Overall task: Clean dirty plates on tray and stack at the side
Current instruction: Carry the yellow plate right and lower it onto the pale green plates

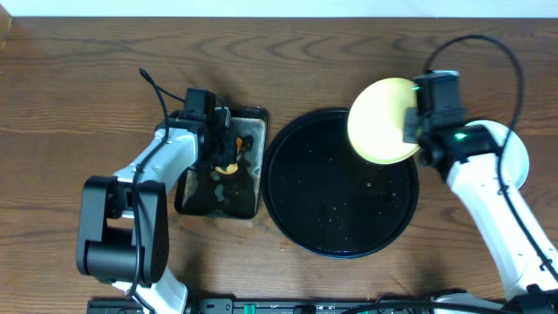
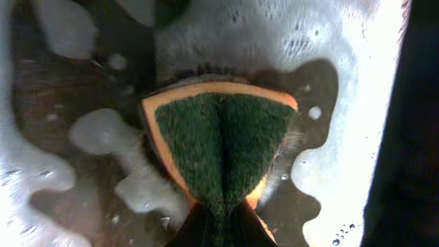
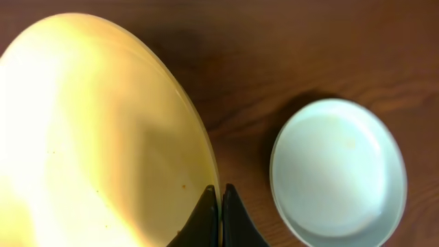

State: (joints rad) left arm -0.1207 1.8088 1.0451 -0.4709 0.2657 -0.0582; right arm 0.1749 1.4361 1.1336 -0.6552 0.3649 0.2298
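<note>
the pale yellow plate (image 1: 379, 122) is up off the tray (image 1: 336, 218), tilted above its far right rim. the right end effector (image 3: 221, 206) pinches the plate's edge, jaws closed tight on it. the tray's glossy black bed is dotted with small bright flecks. further right a mint-white plate (image 3: 336, 171) lies flat on the desk (image 1: 87, 78). its doubled rim may mean two are stacked, but i can't be sure. left of the tray, the left end effector (image 2: 219, 223) is clamped on a green-and-orange sponge (image 2: 219, 147), down in the foamy black pan (image 1: 253, 122).
</note>
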